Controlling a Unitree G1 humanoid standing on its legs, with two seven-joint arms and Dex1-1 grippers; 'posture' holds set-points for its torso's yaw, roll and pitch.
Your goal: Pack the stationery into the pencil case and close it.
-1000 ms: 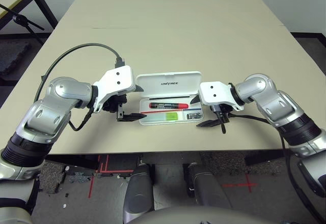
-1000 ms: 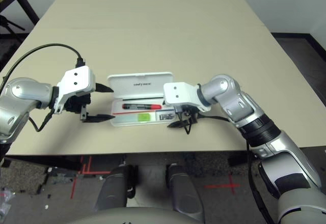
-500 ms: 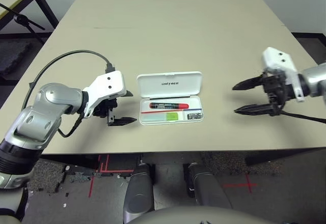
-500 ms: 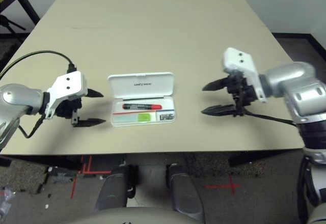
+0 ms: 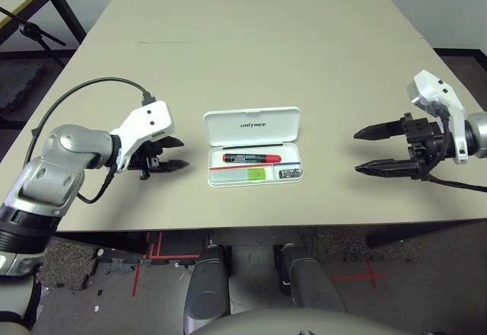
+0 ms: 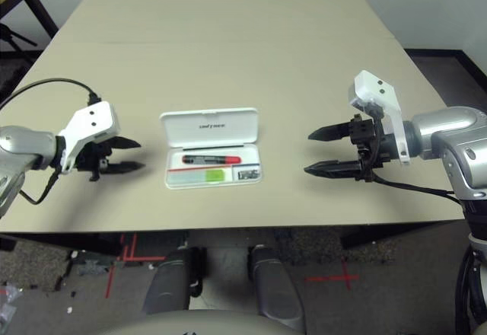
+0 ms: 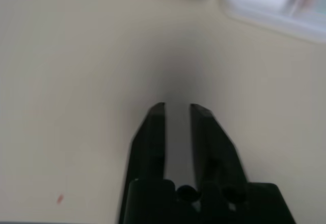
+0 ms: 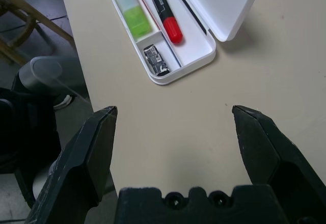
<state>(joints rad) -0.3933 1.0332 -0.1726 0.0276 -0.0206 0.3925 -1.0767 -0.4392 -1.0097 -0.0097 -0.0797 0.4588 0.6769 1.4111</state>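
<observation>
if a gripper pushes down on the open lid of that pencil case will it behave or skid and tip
The pencil case looks like thin, smooth plastic, so it would probably slide on the bare table. Its raised lid likely swings at the hinge; pressing the far edge might lift the shallow tray.

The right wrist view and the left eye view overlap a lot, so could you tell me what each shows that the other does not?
The right wrist view alone looks straight along the right gripper, its fingers spread wide over bare table, and gives a close look at the small black-and-white eraser in its own compartment.

The left eye view alone shows the left gripper, nearly shut and holding nothing, left of the case.

Both show the open pencil case, lid up, holding the red marker and the pale green highlighter.
</observation>
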